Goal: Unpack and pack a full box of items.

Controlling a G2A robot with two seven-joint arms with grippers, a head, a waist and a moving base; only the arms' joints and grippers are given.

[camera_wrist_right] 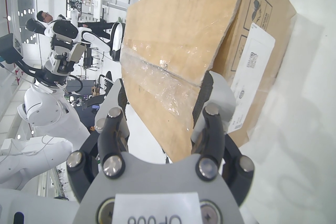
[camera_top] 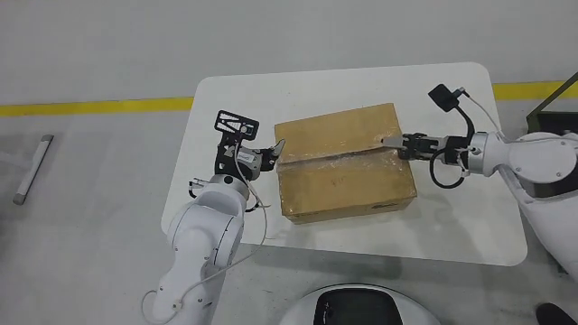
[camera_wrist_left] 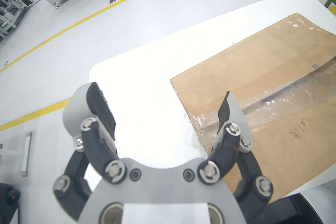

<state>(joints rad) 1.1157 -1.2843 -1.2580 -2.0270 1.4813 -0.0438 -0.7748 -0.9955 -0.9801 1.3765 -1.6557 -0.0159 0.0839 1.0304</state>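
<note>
On the white table (camera_top: 452, 235) in the top view, one cardboard box (camera_top: 343, 158) is lying near the middle. Its two top flaps are folded down and meeting along a single taped seam, so whatever is inside is staying hidden. Two grippers are flanking it. The left gripper (camera_top: 271, 153) is hanging at the left end of the seam, and the right gripper (camera_top: 396, 141) is sitting at the right end. From up here the fingers are too small for judging their spread.

Over the left wrist, the left gripper (camera_wrist_left: 160, 97) is hanging released, its two fingers (camera_wrist_left: 101, 104) spread wide and holding nothing. One fingertip is showing over bare table (camera_wrist_left: 147, 64) and the other in front of the box (camera_wrist_left: 262, 72) end, by the crinkled clear tape (camera_wrist_left: 278, 96). Whether that tip is touching cardboard is hard to tell, and the far end of the box is running out of frame.

Over the right wrist, the right gripper (camera_wrist_right: 165, 86) is straddling the seam end of the box (camera_wrist_right: 183, 12) with its fingers standing apart, not clenched. One finger (camera_wrist_right: 212, 88) is sitting just under the slightly lifted flap corner against the end face. The other is in plain view in front of the cardboard. One white label (camera_wrist_right: 252, 59) is showing on that end face, its print too small to make out.
</note>
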